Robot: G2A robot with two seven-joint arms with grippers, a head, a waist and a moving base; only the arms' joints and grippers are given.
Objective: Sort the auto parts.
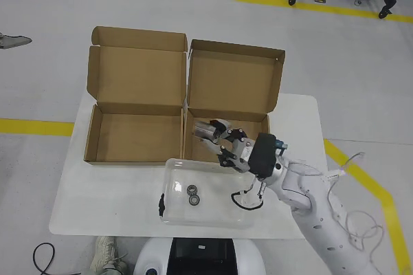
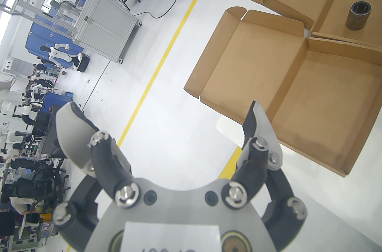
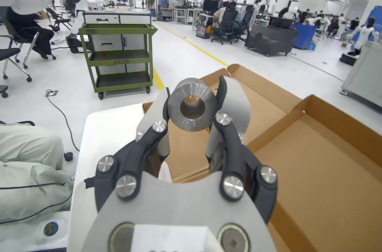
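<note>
Over the right box (image 1: 237, 114) at the tabletop's (image 1: 110, 199) far edge, right gripper (image 3: 194, 87) pinches a sleeve (image 3: 192, 108), seemingly to drop it in; left gripper (image 2: 163, 113) spread, clear.

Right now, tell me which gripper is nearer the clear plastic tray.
Right. The right gripper holds a grey metal cylinder over the cardboard box just beyond the clear plastic tray; the left gripper hangs open, out over the floor.

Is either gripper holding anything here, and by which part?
The right gripper grips a metal cylinder by its curved sides, one finger on each side; the left gripper is open and empty.
</note>
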